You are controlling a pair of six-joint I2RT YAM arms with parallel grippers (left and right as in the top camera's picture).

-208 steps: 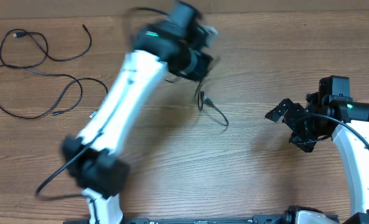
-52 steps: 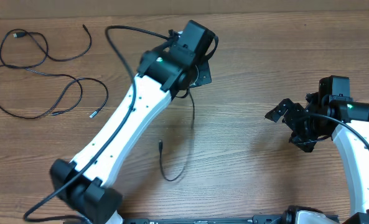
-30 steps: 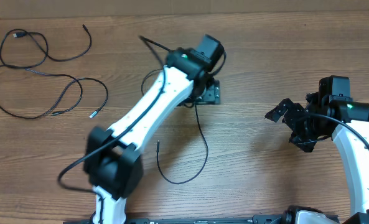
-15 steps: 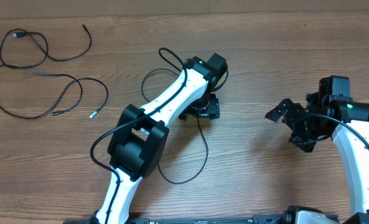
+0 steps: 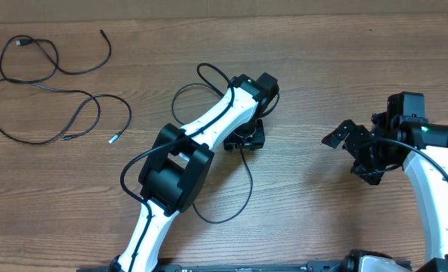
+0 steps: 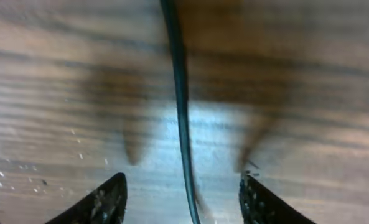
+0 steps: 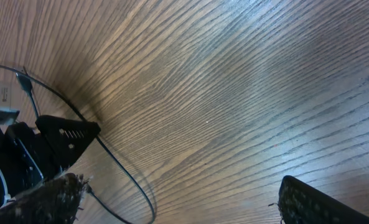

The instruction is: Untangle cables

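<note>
Cable (image 6: 179,93) inside half-open left claw (image 6: 183,186), untouched; right claw (image 7: 181,193) wide open, empty.

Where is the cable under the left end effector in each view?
Overhead: the cable curves from the centre down into a loop.
Left wrist: it runs top to bottom through the middle.
Right wrist: a thin arc at lower left.
Shared landmark: the left end effector, over the cable.

wooden table (image 5: 344,83); two black cables (image 5: 65,91) far left, third cable (image 5: 251,185) at centre.
</note>
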